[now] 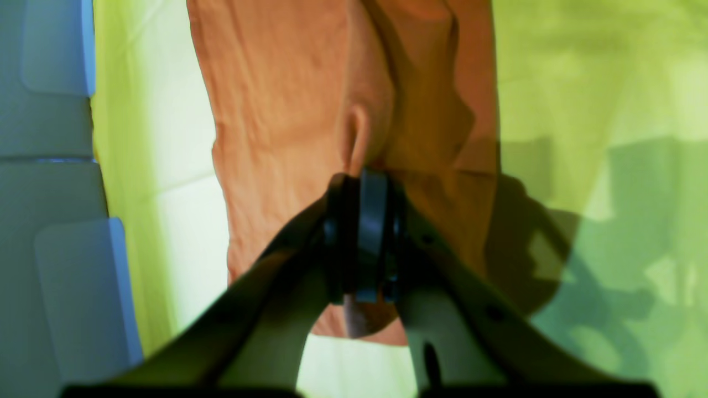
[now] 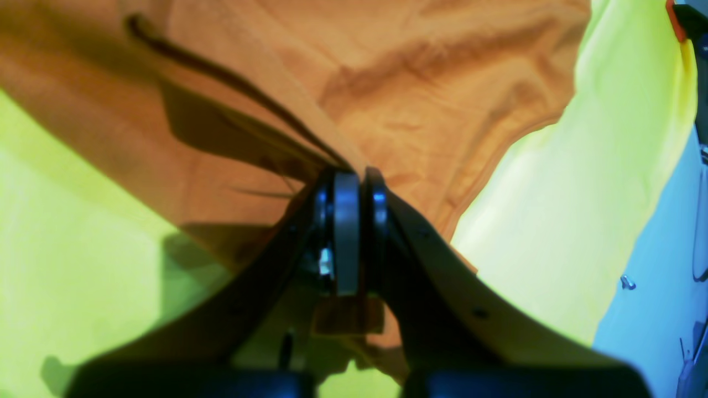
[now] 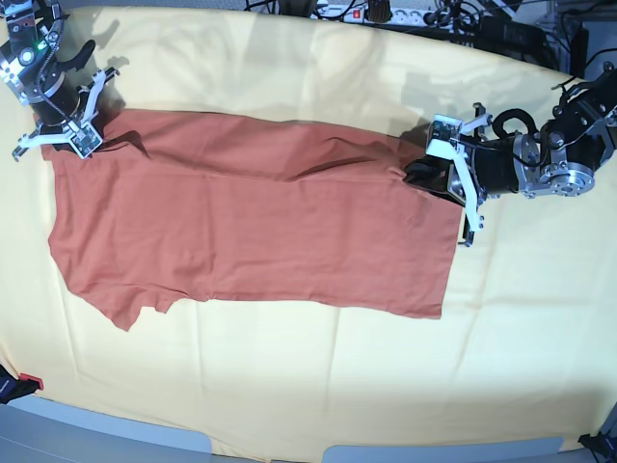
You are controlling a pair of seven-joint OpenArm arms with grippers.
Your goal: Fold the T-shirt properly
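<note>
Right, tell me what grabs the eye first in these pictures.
The rust-orange T-shirt dominates, spread lengthwise across the pale yellow cloth with its far long edge folded over. At each end of that fold a gripper pinches the fabric: the right gripper at the base view's left, the left gripper at its right, both shut.

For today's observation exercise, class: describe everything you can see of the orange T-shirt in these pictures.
The T-shirt is plain rust-orange, of soft, cotton-like fabric, lightly wrinkled. It lies spread lengthwise on the yellow cloth, its far long edge folded over, one short sleeve sticking out at the near left corner in the base view. The left gripper is shut on one far end, the right gripper on the other, each lifting a small peak of fabric.
</note>
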